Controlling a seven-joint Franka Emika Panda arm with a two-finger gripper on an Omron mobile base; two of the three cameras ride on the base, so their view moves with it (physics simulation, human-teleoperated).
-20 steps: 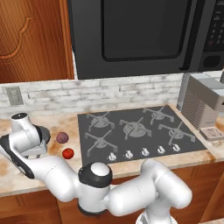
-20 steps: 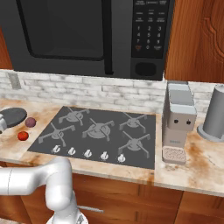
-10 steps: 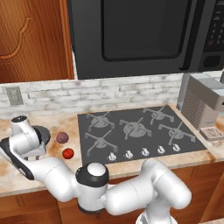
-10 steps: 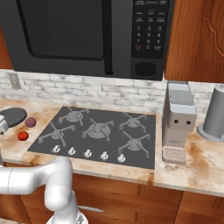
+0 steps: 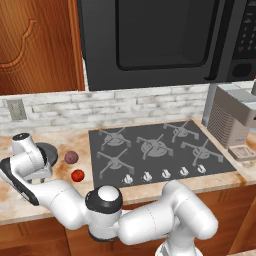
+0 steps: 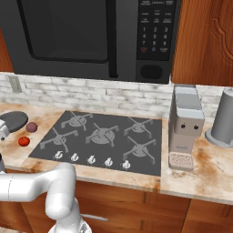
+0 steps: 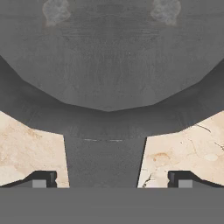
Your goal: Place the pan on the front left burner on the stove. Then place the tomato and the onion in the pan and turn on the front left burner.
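Pan count: one pan (image 7: 109, 65), dark grey, lying on the table (image 5: 55, 145) left of the stove (image 5: 160, 150); in the hand view its short handle (image 7: 105, 162) runs straight down between the two fingertips.
Tool: tool (image 7: 109, 180) spread wide, one tip on either side of the handle, neither tip touching it; nothing is pinched.
Tomato count: one tomato (image 5: 77, 175), bright red, on the table just off the stove's left edge, near the front.
Onion count: one onion (image 5: 71, 157), dull purple, just behind the tomato and beside the pan, apart from both.
Burner count: five grates on the stove; the front left burner (image 5: 116, 161) has nothing on it.
Knob count: five small silvery knobs (image 5: 164, 175) in a row along the stove's front edge.
Other things: one microwave (image 6: 91, 36) above the stove, one coffee machine (image 6: 185, 127) right of it, one grey canister (image 6: 224, 118) further right.
Change from earlier: pan, tomato and onion lie where they lay a second ago; the arm has barely shifted over the pan, and the tool was already spread.
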